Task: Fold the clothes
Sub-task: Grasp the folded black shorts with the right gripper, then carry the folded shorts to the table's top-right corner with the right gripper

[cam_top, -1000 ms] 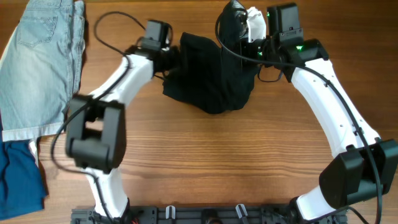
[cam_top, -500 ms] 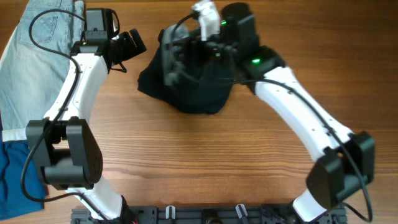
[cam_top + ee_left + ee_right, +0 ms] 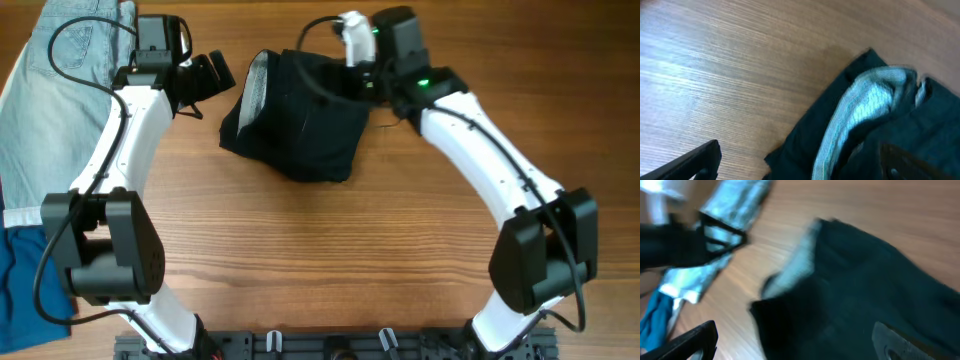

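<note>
Left end effector [image 3: 800,147] and right end effector [image 3: 795,330] both spread, empty. Smooth your black shorts [image 3: 300,130] flat on the counter [image 3: 350,260] first.

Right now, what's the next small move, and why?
Probably move the right gripper onto the shorts and close on them. The shorts lie bunched; the pale lining is turned out toward the left gripper, which is open and clear of the cloth. The right gripper, also open, is at the opposite side.
</note>
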